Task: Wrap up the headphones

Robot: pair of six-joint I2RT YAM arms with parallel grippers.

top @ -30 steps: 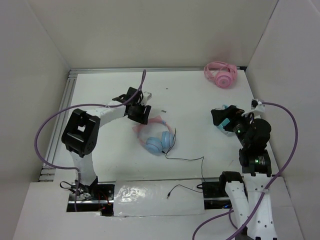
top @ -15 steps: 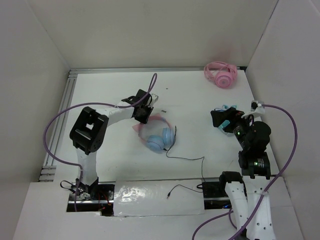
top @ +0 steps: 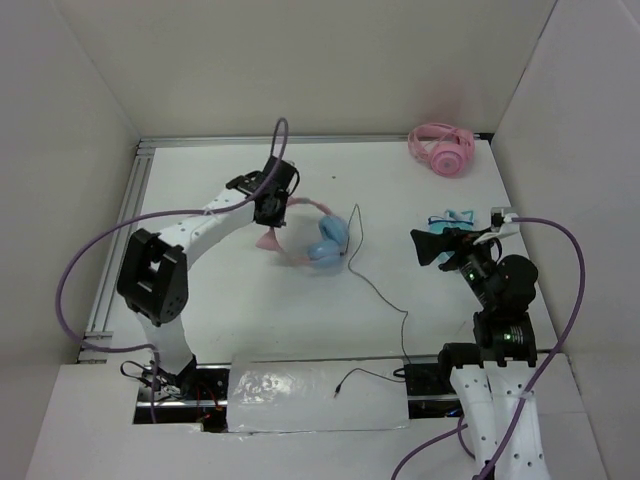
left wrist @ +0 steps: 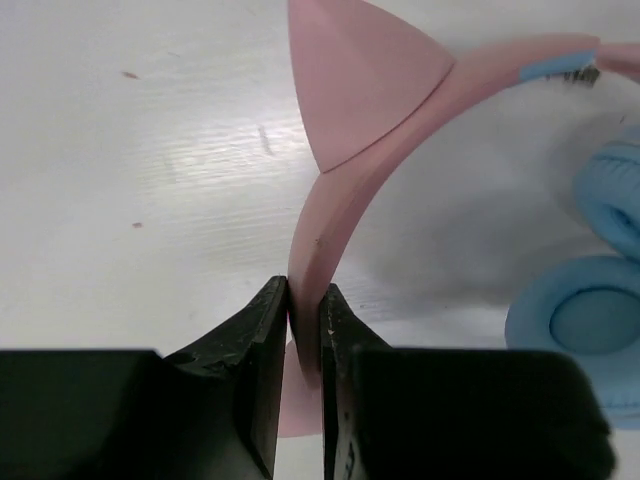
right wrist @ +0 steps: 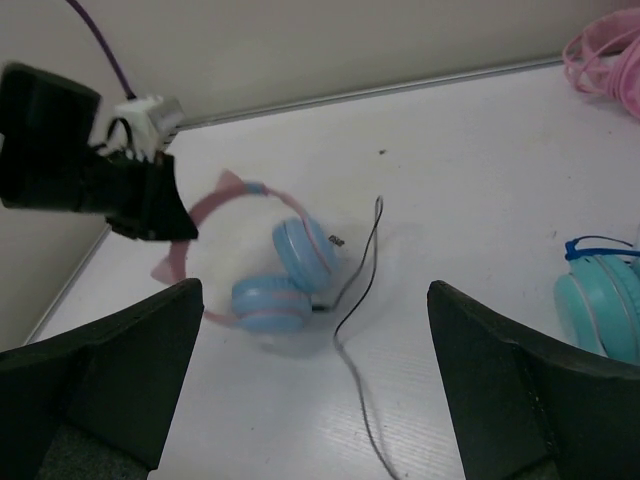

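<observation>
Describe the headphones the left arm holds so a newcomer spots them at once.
Above the table, left of centre, the left gripper pinches a headband. Those headphones have a pink cat-ear band, light blue earcups and a thin black cable; the far-corner pair is all pink, the right-side pair teal.

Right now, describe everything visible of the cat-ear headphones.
The headphones have a thin pink headband with pointed cat ears, plastic by its look, and two round light blue padded earcups. The left gripper is shut on the headband beside one ear. They are left of centre over the white table, earcups toward the right; whether the cups touch it cannot be told. A thin black cable trails loose from the cups toward the near edge.
</observation>
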